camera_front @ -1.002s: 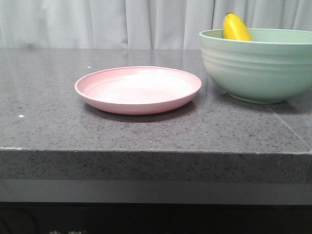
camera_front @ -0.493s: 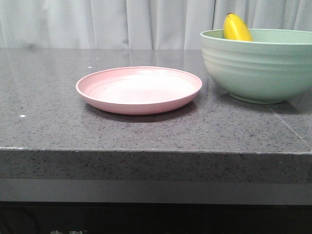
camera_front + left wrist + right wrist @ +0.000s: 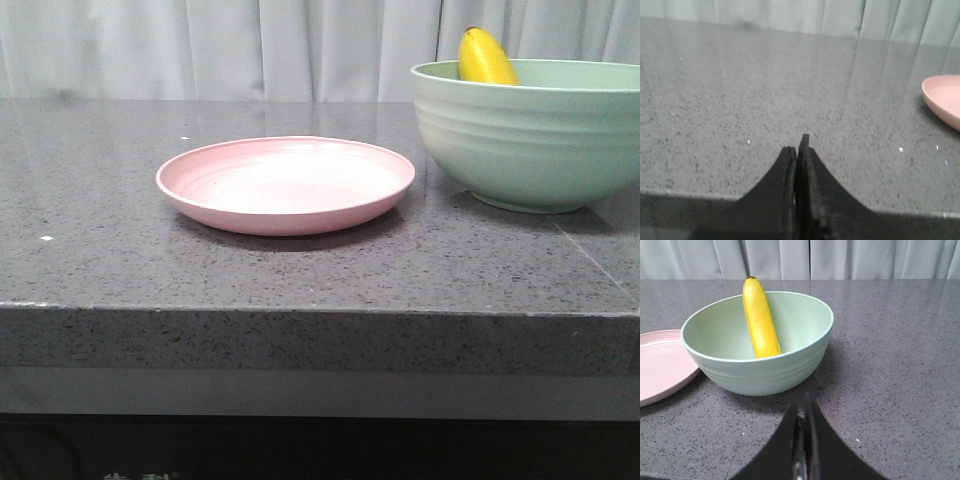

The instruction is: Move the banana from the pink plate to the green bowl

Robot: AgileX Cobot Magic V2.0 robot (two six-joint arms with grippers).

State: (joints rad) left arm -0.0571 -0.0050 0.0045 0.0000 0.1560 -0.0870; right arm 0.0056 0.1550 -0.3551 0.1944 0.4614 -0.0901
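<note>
the banana [image 3: 761, 317] leaned inside the green bowl [image 3: 760, 367], its stem end poking above the rim, and the pink plate [image 3: 285, 184] sat bare on the desk [image 3: 300, 270], so the transfer looked done with nothing left but parking the arms. the right pincer [image 3: 804, 412] was pressed shut and empty, near the bowl but clear of it, while the left pincer [image 3: 799, 150], likewise shut on nothing, sat well away beyond the plate.

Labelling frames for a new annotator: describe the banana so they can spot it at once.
Start at the grey stone table and go to the tall mint-green bowl on its right side, beside the shallow pink plate. The banana stands inside that bowl, leaning on the wall with its dark stem tip poking above the rim. It is the only bright yellow thing in view.
</note>
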